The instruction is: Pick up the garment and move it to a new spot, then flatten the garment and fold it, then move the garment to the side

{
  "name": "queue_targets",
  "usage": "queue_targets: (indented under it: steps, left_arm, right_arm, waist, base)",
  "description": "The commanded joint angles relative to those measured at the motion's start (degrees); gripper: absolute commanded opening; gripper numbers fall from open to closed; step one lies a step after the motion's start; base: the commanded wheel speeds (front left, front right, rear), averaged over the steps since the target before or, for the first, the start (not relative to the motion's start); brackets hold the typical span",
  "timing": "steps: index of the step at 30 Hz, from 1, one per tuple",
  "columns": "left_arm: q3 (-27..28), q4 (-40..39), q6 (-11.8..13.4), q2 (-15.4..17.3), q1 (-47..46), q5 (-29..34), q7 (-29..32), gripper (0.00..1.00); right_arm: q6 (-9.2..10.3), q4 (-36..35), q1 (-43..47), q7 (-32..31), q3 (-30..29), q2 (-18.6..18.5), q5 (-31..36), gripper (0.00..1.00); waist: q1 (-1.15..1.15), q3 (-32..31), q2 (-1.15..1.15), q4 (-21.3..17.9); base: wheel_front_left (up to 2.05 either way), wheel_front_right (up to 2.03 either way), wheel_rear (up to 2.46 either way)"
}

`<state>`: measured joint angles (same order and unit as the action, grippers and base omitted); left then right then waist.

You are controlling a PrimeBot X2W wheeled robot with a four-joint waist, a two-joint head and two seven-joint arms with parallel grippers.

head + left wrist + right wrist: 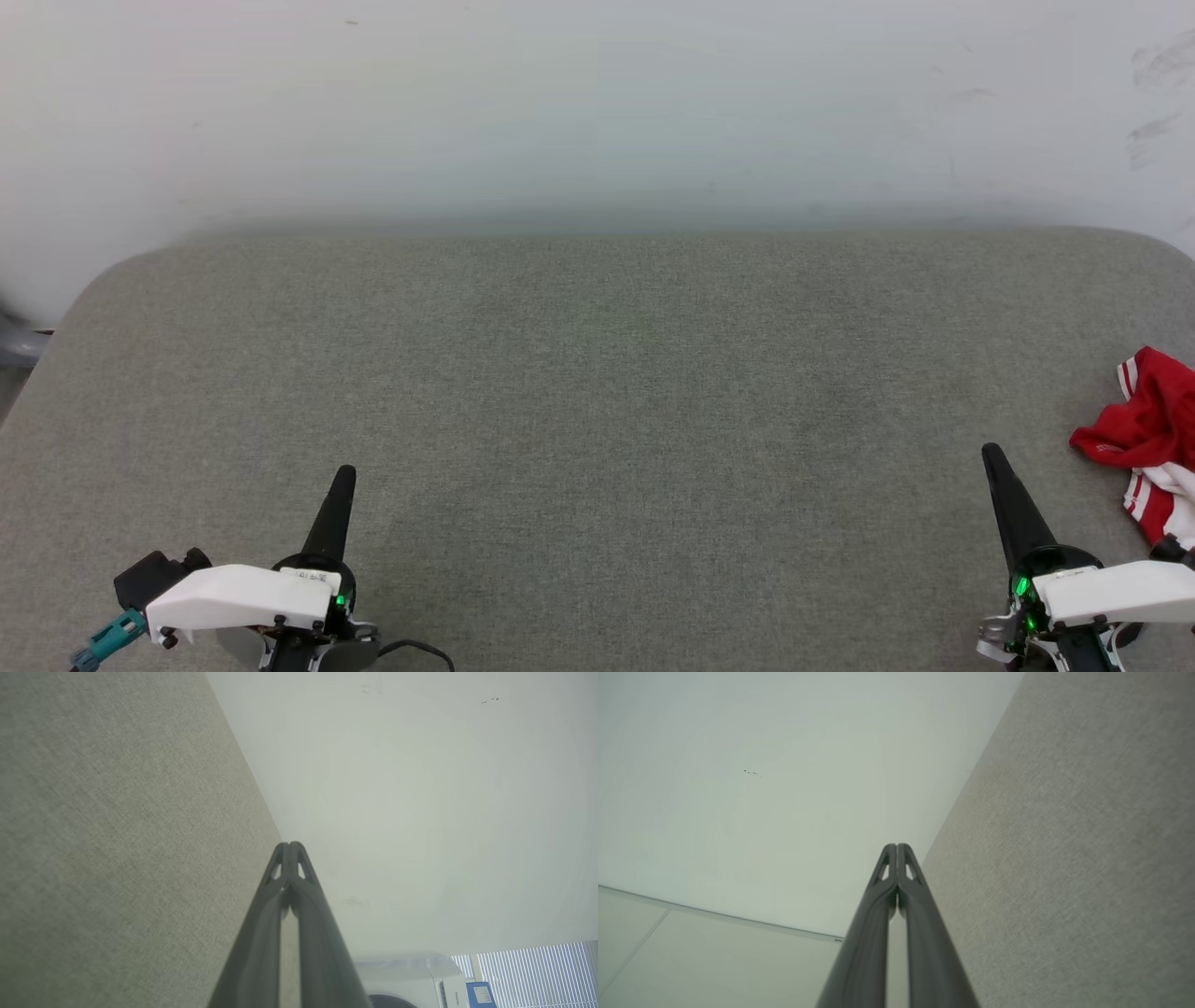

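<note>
Left fingers [334, 513] first, since they're closest to me at the lower left: clenched tight with nothing between them, pointing away from me over the grey fabric worktop [597, 420]. Left wrist cam agrees. Both fingers [261, 942] meet at the tips, worktop on one side of them, pale wall [420, 788] on the other, and some window blinds [528, 970] way off in a corner.

Grey fabric runs across between my two sets of fingers.

Right fingers [1013, 504] at the lower right are clamped together too, and they're empty. The right wrist cam shows the fingers [873, 942] with tips touching.

The garment [1144, 429] sits just right of the right fingers, near them but apart from the tips. It's a crumpled heap on the worktop, red with white bits and red-white striped trim, partly cut off by the edge of my head view.
</note>
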<state>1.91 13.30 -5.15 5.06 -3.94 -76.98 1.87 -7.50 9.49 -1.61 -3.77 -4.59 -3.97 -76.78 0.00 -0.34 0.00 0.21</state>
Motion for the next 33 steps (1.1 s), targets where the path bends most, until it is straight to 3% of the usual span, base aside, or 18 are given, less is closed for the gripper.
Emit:
queue_targets:
  steps: [1, 33]
  left_arm:
    - [0.4, -0.1, -0.5, -0.1, -1.2, -1.1, 0.4, 0.0]
    - [4.0, 0.6, -2.2, -1.8, -2.4, -13.4, 4.0, 0.0]
  right_arm:
    - [0.01, 0.1, -1.4, -0.2, -0.1, -0.2, -1.3, 0.0]
    - [0.02, 3.9, -4.5, -1.6, -0.7, 0.2, -14.3, 0.0]
  waist:
    - [0.0, 0.0, 0.0, 0.0]
    - [0.0, 0.4, 0.0, -0.2]
  base:
    - [0.0, 0.0, 0.0]
    - [0.0, 0.0, 0.0]
